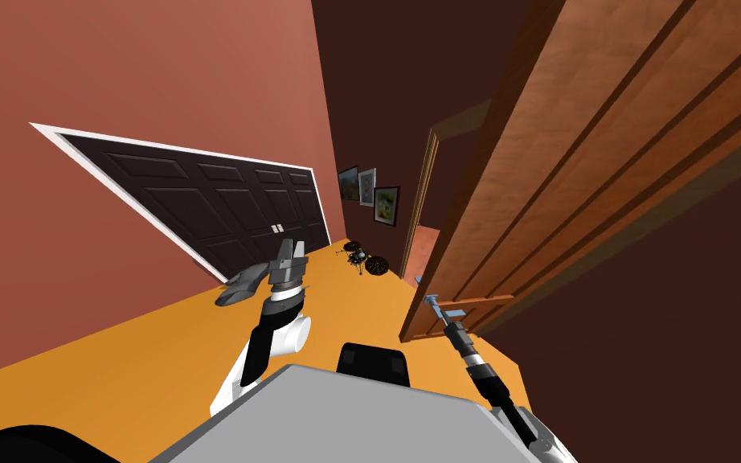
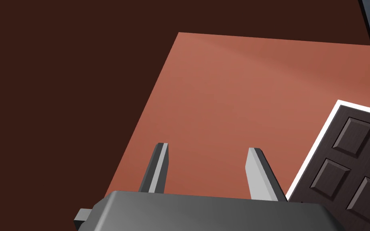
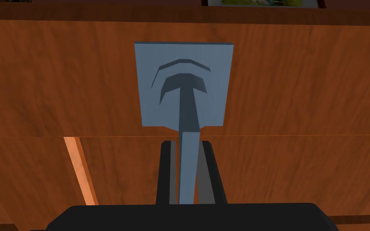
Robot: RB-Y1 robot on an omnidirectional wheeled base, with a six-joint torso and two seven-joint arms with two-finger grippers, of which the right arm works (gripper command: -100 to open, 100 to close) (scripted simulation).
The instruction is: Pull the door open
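The right end effector [image 3: 186, 145] is clamped narrow on the grey lever handle [image 3: 189, 116]. Its fingers press the lever's two sides just out from the square backplate [image 3: 220, 80], so a pull should load the door where leverage is greatest. The handle sits near the free edge of the wooden door [image 1: 602, 153] on the robot's right, and the door looks partly swung off its frame [image 1: 423, 185]. The left end effector [image 2: 208, 151] is wide and empty, raised to the left, likely to keep clear of the door's swing.
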